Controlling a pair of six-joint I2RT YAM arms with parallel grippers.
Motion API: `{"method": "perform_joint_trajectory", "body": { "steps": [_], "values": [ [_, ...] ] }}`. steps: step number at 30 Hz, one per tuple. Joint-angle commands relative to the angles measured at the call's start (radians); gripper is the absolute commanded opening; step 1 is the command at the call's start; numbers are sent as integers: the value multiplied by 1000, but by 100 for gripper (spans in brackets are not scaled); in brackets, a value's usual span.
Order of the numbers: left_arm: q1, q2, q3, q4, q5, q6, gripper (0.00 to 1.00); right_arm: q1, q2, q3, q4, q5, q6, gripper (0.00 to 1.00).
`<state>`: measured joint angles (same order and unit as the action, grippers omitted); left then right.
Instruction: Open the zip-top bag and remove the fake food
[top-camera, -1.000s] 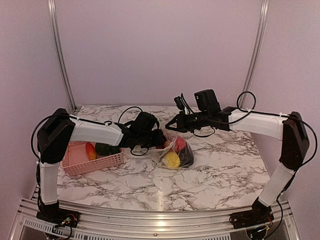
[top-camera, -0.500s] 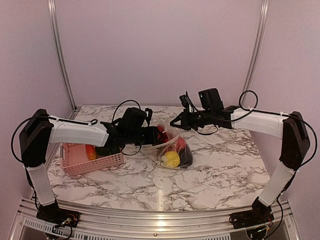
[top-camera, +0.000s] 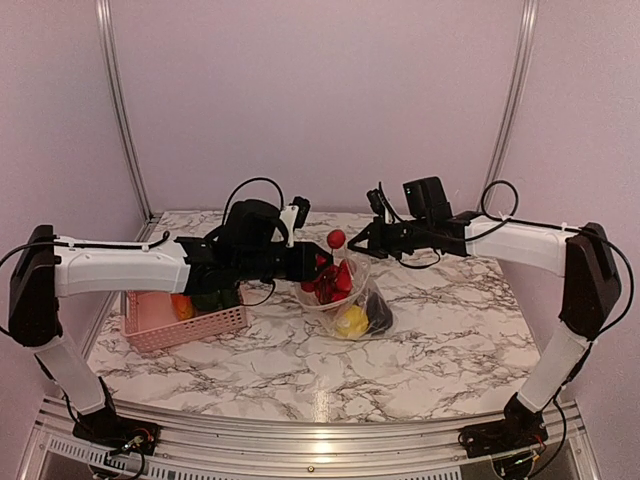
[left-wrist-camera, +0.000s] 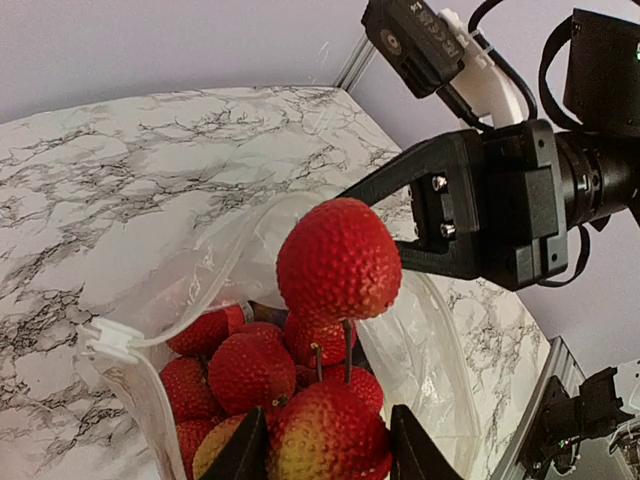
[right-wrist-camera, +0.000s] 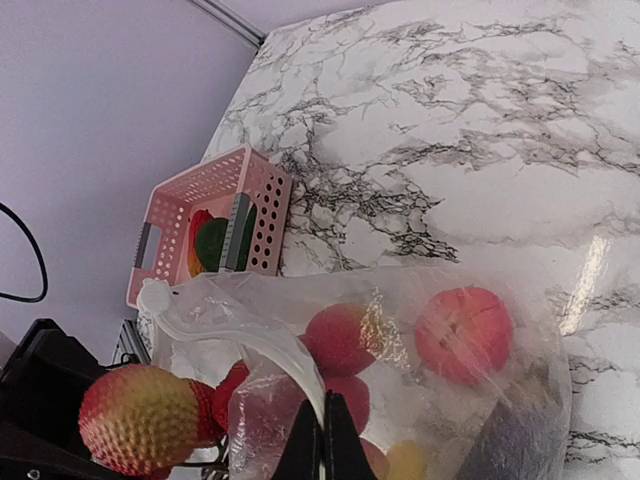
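Note:
The zip-top bag (top-camera: 352, 300) hangs open between the two arms, with yellow, dark purple and red fake food (top-camera: 352, 320) in its bottom. My right gripper (right-wrist-camera: 322, 428) is shut on the bag's zip rim (right-wrist-camera: 240, 325) and holds it up. My left gripper (left-wrist-camera: 328, 438) is at the bag's mouth, closed on a bunch of bumpy red fruits (left-wrist-camera: 338, 260) on stems. Most of the bunch sits below the rim. In the top view the left gripper (top-camera: 316, 266) faces the right gripper (top-camera: 358, 247) across the bag.
A pink perforated basket (top-camera: 190, 325) stands at the table's left, under the left arm, holding a green and an orange-red toy (right-wrist-camera: 212, 240). The right arm's wrist camera (left-wrist-camera: 415, 40) is close above the bunch.
The left arm has lifted the red bunch partly out of the bag's mouth. The right gripper has drawn the rim slightly right.

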<state>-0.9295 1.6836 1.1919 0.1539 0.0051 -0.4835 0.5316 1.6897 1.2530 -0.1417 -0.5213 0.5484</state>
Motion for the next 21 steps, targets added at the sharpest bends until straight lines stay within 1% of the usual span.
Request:
{"method": "perform_joint_trajectory", "body": {
  "steps": [1, 9, 13, 17, 20, 21],
  "values": [
    [-2, -33, 89, 34, -31, 13, 0, 5, -9, -28, -19, 15, -36, 0],
    [1, -62, 111, 125, -11, 5, 0, 5, -24, -74, -21, 39, -47, 0],
    [6, -72, 142, 130, -41, -19, 0, 6, -26, -97, -15, 39, -50, 0],
    [7, -86, 166, 95, -160, -58, 0, 11, -34, -108, -19, 38, -60, 0],
    [7, -115, 126, 110, -263, -102, 0, 16, -46, -116, -27, 43, -66, 0],
    [11, -128, 106, 133, -277, -122, 0, 16, -52, -123, -29, 54, -67, 0]
  ]
}}
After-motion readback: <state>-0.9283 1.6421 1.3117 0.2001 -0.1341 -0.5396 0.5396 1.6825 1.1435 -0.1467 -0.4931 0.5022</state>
